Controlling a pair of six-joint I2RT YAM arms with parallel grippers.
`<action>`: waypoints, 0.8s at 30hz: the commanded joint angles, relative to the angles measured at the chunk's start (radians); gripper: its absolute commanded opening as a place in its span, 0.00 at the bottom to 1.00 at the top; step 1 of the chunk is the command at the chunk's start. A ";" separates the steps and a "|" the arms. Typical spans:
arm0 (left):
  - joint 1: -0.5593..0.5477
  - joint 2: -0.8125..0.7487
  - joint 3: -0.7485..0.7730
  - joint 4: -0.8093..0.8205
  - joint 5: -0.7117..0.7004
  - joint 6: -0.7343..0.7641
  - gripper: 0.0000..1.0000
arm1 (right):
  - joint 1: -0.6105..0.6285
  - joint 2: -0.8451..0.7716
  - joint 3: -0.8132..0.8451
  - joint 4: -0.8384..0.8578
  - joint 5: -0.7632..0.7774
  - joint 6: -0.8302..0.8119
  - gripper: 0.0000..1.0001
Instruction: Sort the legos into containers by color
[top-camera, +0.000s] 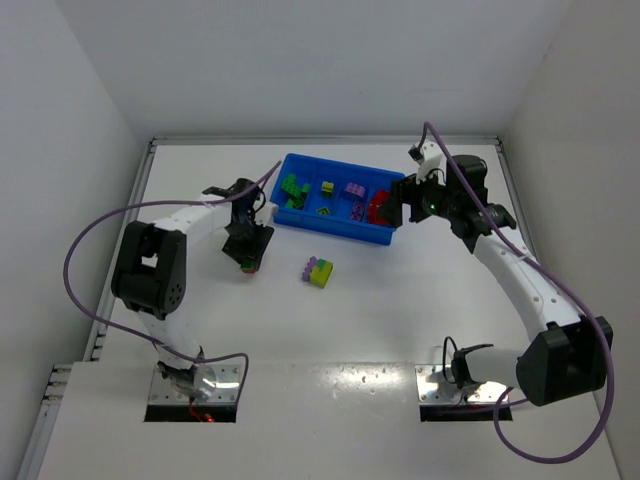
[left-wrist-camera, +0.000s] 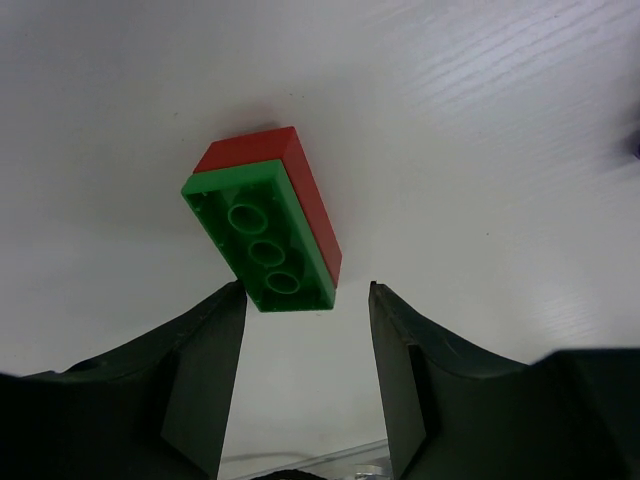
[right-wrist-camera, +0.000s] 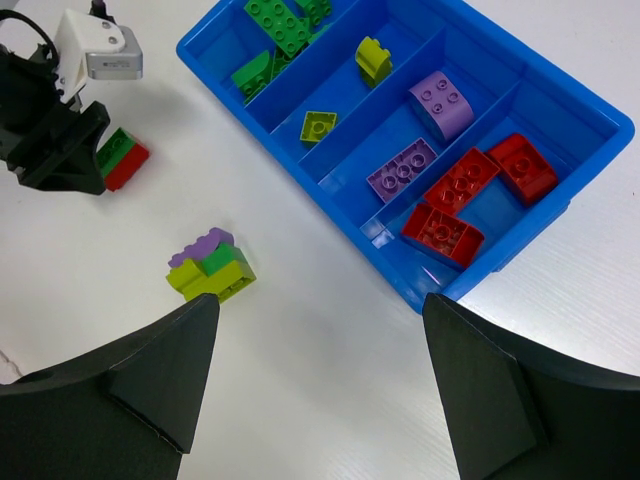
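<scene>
left gripper (left-wrist-camera: 305, 292) jaws apart | red-green brick pair (left-wrist-camera: 265, 235) just ahead, left of blue tray (top-camera: 335, 232) | long axis points away, in line with the gap

Glossy plastic tray (right-wrist-camera: 420, 295), bricks (right-wrist-camera: 460, 180)

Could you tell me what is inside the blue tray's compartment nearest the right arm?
Three red bricks. Anything beneath them is covered; in the top view the right gripper hides part of that compartment.
</scene>
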 joint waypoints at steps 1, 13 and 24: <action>0.000 0.011 0.018 0.022 -0.024 -0.031 0.58 | -0.001 -0.013 0.005 0.014 -0.015 -0.010 0.83; 0.009 0.041 0.036 0.050 -0.035 -0.049 0.57 | -0.001 -0.004 0.005 0.014 -0.025 -0.010 0.83; 0.009 -0.015 0.036 0.059 -0.024 -0.049 0.53 | -0.001 0.005 0.005 0.023 -0.025 -0.010 0.83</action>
